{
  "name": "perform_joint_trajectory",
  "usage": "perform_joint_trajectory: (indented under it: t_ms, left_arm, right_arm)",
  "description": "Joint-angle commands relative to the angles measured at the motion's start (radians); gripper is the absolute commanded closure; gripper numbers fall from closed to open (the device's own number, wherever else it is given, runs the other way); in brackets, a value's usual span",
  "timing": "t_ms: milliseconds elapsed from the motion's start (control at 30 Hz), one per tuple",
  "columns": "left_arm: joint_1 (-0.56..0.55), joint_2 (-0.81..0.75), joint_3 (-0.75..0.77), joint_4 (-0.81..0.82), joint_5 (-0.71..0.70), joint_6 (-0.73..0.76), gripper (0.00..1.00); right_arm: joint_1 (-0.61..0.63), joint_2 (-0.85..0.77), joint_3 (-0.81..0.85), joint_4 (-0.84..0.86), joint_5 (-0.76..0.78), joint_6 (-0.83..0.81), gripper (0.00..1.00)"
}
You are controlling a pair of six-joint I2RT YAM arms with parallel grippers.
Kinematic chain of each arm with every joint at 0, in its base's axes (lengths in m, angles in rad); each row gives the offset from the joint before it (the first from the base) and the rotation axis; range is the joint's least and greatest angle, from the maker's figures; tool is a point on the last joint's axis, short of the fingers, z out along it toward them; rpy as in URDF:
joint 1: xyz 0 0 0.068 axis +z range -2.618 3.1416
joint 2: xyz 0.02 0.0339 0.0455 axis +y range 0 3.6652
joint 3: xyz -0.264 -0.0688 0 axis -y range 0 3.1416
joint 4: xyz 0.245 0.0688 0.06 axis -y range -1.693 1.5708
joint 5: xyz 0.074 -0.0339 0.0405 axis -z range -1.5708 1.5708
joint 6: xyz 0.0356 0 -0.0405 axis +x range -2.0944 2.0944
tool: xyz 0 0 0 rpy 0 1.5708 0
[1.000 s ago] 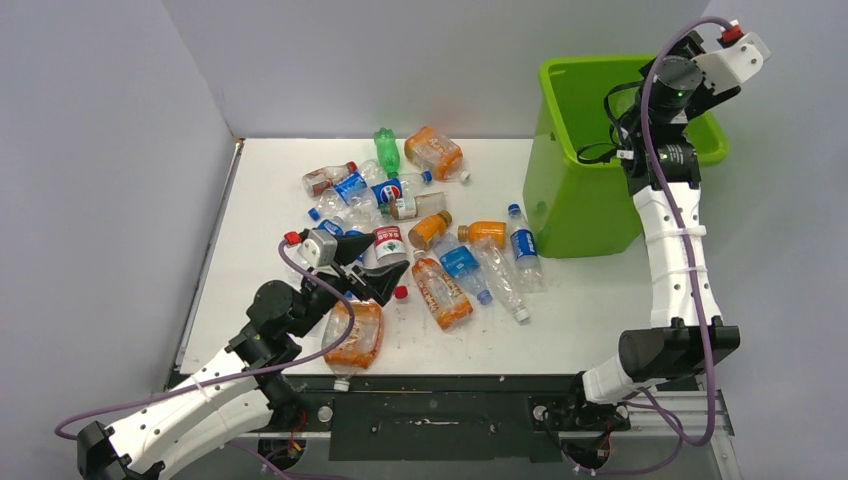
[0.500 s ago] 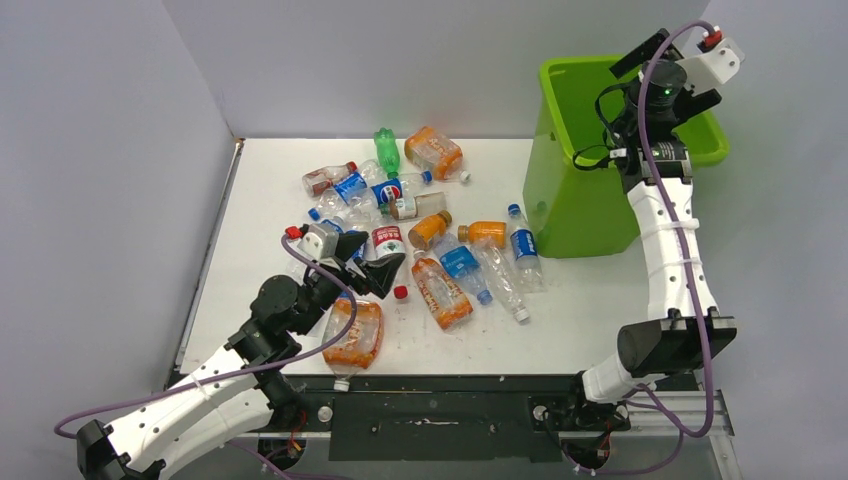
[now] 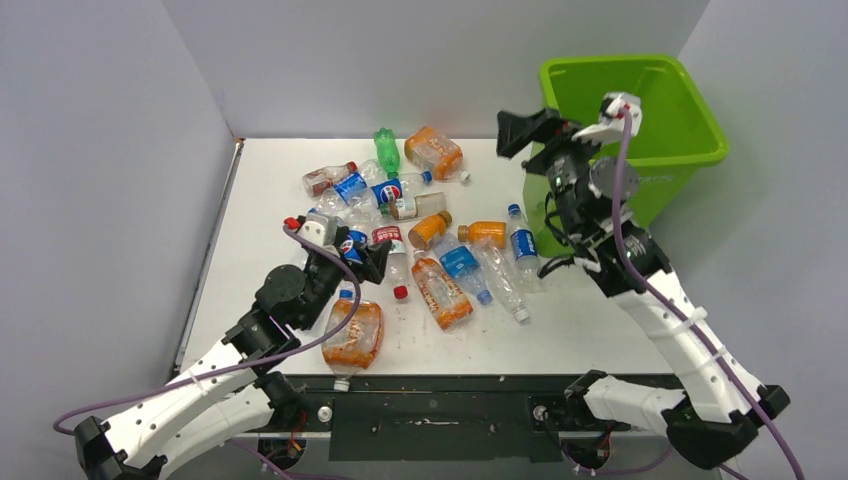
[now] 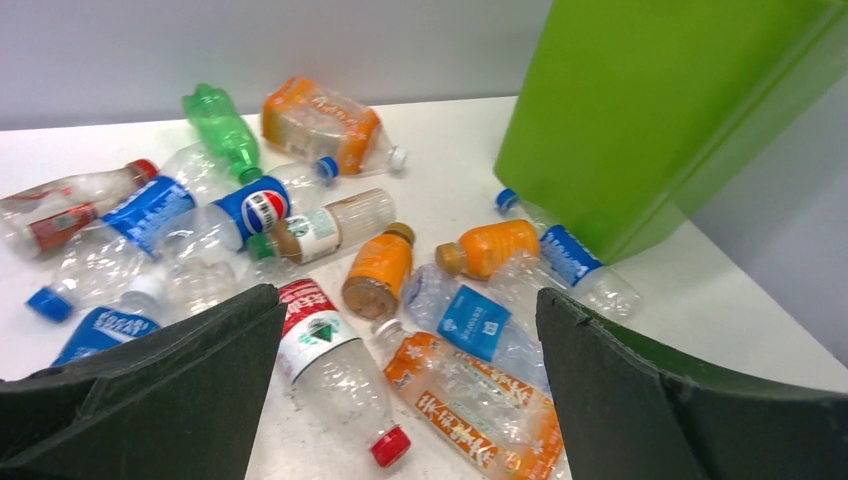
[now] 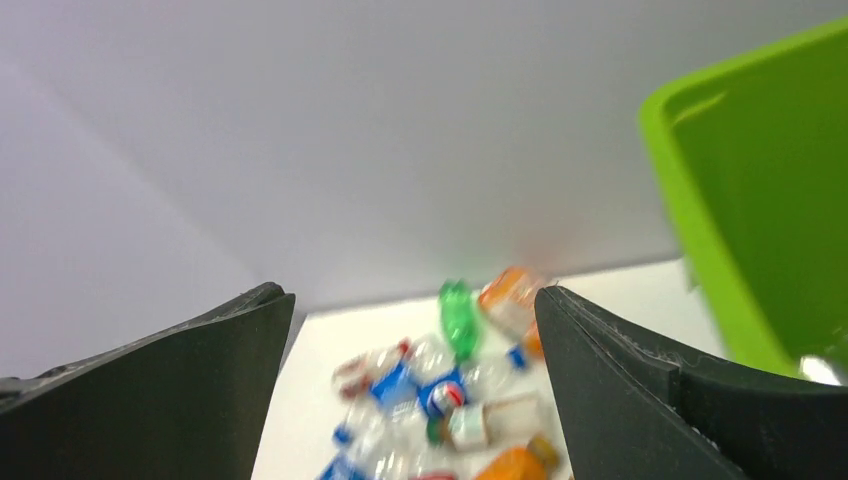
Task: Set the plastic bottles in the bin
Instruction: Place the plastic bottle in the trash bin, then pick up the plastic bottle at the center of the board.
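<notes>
Several crushed plastic bottles [image 3: 420, 230] lie in a heap mid-table, with blue, red and orange labels, and a green one [image 3: 386, 150] at the back. My left gripper [image 3: 365, 258] hovers open at the heap's near-left edge. Between its jaws lie a red-labelled bottle [image 4: 320, 350] and an orange-labelled one [image 4: 480, 400], neither touched. A large orange bottle [image 3: 355, 335] lies beside the left arm. The lime-green bin [image 3: 610, 62] stands at the back right. My right gripper [image 3: 535, 135] is open and empty, raised beside the bin's left wall and facing the heap [image 5: 450, 400].
Grey walls close in the table on the left, back and right. The bin's wall [image 4: 640, 110] rises just right of the nearest bottles. A red cap [image 3: 399, 293] sits on the neck of the red-labelled bottle.
My right arm has swung left from above the bin to beside its left wall, now facing the table. My left gripper has edged forward over the heap's near edge, still open.
</notes>
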Motion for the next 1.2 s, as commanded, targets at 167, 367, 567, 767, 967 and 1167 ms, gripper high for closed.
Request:
perform_joint_trajectory:
  t_ms: [167,367,567,767,967,1167]
  left_arm:
    - [-0.01,0.145,0.148,-0.204,-0.167,0.054,0.04]
    - [-0.013,0.241,0.196,-0.284,-0.167,0.054,0.04]
    - [-0.022,0.322,0.23,-0.326,-0.114,0.028,0.04]
    - [-0.025,0.404,0.267,-0.355,-0.026,-0.019,0.04]
    - [-0.023,0.408,0.199,-0.293,0.044,-0.202,0.04]
    - [0.0,0.536,0.234,-0.33,-0.028,-0.313,0.0]
  right_arm:
    - [0.216,-0.287,-0.565,0.055,-0.134,0.003,0.04]
    - [0.251,-0.437,-0.858,-0.009,-0.169,0.043,0.03]
    - [0.254,-0.5,-1.003,-0.041,-0.299,0.077,0.03]
    - [0.258,-0.502,-1.081,-0.056,-0.264,0.128,0.03]
    - [0.259,-0.578,-1.108,-0.083,-0.184,0.18,0.03]
    - [0.259,-0.624,-1.141,-0.074,-0.196,0.218,0.03]
